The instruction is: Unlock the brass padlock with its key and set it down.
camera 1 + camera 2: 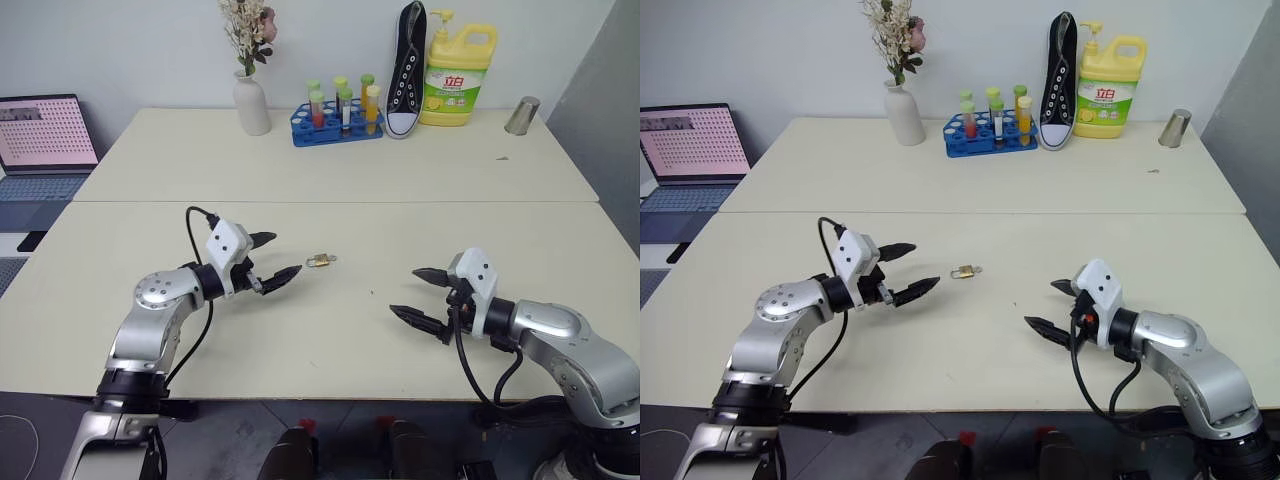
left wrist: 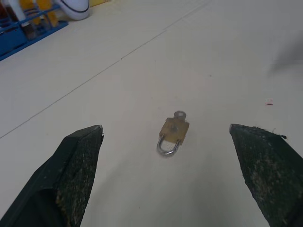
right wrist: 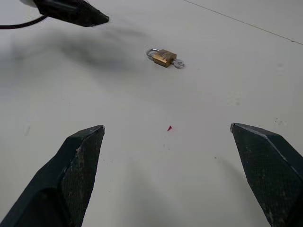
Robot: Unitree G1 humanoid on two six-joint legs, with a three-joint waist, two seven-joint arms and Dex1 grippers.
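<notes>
Brass padlock (image 1: 319,261) flat on counter (image 1: 330,350): tiny, rigid, probably slippery; pinch body flanks. Key (image 2: 180,115) in base. Left claw (image 1: 269,258), right claw (image 1: 418,294) flank padlock, both spread, empty.

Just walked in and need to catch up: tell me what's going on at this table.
Nothing is held yet. A brass padlock lies on the table with its key in the keyhole, between the two arms. The left gripper is open just beside the padlock; the right gripper is open farther away. Neither touches it.
</notes>
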